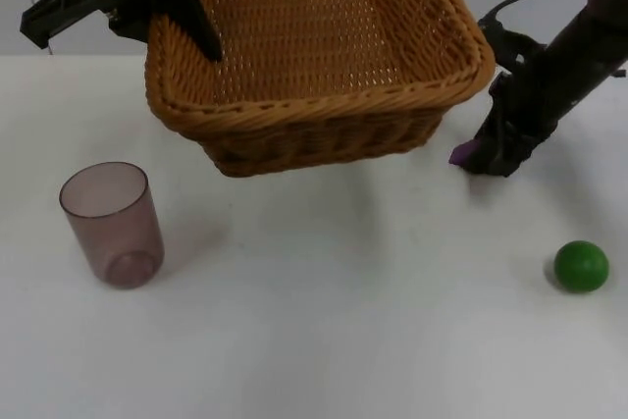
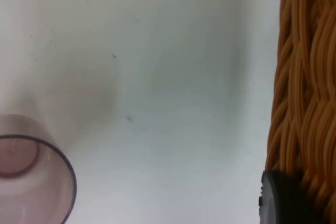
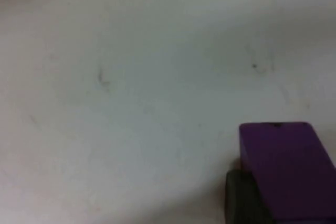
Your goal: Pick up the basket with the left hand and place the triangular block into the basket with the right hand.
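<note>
The woven wicker basket [image 1: 324,56] hangs tilted above the back of the table, and my left gripper [image 1: 186,19] is shut on its left rim. Its weave [image 2: 304,93] runs along beside my left fingertip [image 2: 281,200]. Right of the basket, my right gripper [image 1: 488,156] reaches down to the table surface and is shut on the purple triangular block [image 1: 461,153]. The right wrist view shows the purple block [image 3: 283,166] pressed against one black fingertip [image 3: 241,198]. I cannot tell whether the block is off the table.
A translucent purple-brown cup [image 1: 111,224] stands upright at the front left, also visible as a cup [image 2: 29,171] below the left wrist. A green ball [image 1: 581,266] lies at the front right. The white table [image 1: 343,340] stretches across the front.
</note>
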Robot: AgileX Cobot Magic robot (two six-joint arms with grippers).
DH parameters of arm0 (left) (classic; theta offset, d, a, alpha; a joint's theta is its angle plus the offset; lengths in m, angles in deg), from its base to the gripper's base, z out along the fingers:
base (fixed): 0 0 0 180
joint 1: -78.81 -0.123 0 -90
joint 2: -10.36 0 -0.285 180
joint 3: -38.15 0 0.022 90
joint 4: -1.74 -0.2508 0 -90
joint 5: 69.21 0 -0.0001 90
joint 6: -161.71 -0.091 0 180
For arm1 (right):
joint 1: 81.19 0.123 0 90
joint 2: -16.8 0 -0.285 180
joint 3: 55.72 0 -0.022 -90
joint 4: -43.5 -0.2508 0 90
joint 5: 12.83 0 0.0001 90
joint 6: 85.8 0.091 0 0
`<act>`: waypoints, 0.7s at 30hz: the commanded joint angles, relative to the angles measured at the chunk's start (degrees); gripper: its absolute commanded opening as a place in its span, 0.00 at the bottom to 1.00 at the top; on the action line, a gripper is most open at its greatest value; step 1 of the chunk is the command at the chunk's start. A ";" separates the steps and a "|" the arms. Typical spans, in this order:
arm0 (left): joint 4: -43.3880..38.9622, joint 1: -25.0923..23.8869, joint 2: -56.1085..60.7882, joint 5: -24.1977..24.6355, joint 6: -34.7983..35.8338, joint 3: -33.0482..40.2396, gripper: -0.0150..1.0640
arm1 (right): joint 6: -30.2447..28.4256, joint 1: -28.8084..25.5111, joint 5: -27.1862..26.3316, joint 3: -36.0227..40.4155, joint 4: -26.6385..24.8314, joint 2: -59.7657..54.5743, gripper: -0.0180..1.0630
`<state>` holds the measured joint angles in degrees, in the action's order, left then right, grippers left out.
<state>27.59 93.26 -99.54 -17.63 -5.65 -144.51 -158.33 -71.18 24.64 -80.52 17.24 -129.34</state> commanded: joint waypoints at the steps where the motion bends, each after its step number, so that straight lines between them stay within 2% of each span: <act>1: 2.02 0.32 1.17 -0.81 0.27 -0.56 0.01 | 4.48 -0.07 -1.33 -0.22 0.26 0.39 0.02; 2: 2.02 0.32 1.17 -0.81 0.27 -0.56 0.01 | 4.48 -0.07 -1.33 -0.22 0.26 0.39 0.02; 5: 1.71 0.92 1.17 -0.31 0.27 -0.56 0.01 | 12.98 -0.07 -0.54 -0.22 1.78 2.10 0.02; 6: 1.71 0.92 1.17 -0.31 0.27 -0.56 0.01 | 12.98 -0.07 -0.54 -0.22 1.78 2.10 0.02; 10: 1.33 2.91 1.17 -0.20 0.14 -0.56 0.01 | 24.38 -0.07 4.31 -0.22 7.53 6.79 0.02; 12: 1.33 3.51 1.17 -0.09 0.14 -0.56 0.01 | 25.89 -0.19 4.86 -0.22 8.33 7.43 0.02; 13: 1.23 4.40 1.17 -0.09 0.14 -0.56 0.01 | 29.69 -0.17 6.24 -0.22 10.84 9.05 0.02; 15: 1.23 5.58 1.17 -0.09 0.14 -0.56 0.01 | 33.74 -0.30 7.87 -0.22 14.42 11.58 0.02; 16: 1.23 5.58 1.17 -0.09 0.14 -0.56 0.01 | 33.74 -0.30 7.87 -0.22 14.42 11.58 0.02; 19: 1.23 6.09 1.17 0.05 0.14 -0.56 0.01 | 39.30 -0.97 10.52 -0.22 18.08 15.79 0.02; 21: 1.23 6.09 1.17 0.48 0.14 -0.56 0.01 | 40.46 -1.54 11.75 -0.22 18.26 17.64 0.02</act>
<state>27.62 99.02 -99.54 -17.02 -5.77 -144.51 -119.61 -72.21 35.34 -80.52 34.38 -113.65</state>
